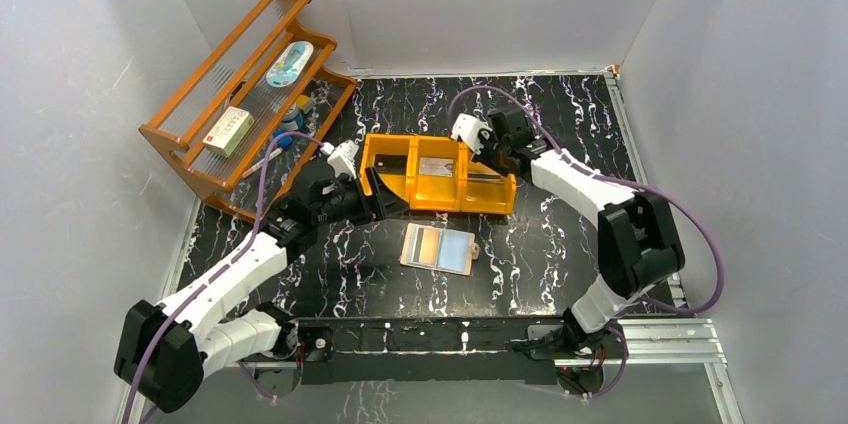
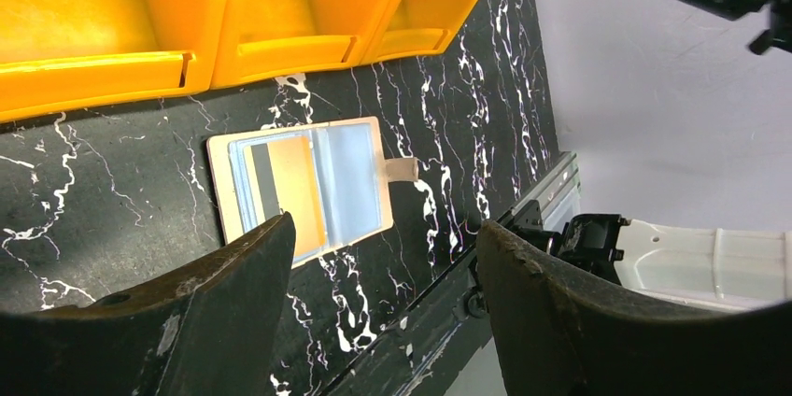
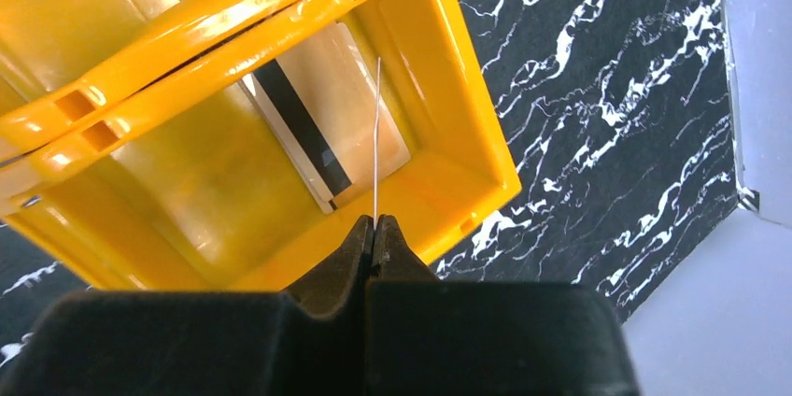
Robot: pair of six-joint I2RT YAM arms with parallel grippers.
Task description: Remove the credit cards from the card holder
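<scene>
Orange tray (image 1: pixel 440 206), far middle, already has one striped card (image 3: pixel 318 134) in it; open card holder (image 1: pixel 438 248) just near of it keeps an orange card (image 2: pixel 285 195) sleeved; right gripper (image 3: pixel 375 228) pinches a thin card (image 3: pixel 376 134) edge-on over the tray, left gripper (image 2: pixel 385 233) spread and empty, so roughly midway.

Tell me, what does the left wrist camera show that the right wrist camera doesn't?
Only the left wrist: the card holder open flat on the marbled table, a striped card in its sleeve, and the left pincer, open. Only the right wrist: the right pincer shut on a thin card seen edge-on, over a loose card lying in the orange tray. Both: the orange tray and the marbled table.
</scene>
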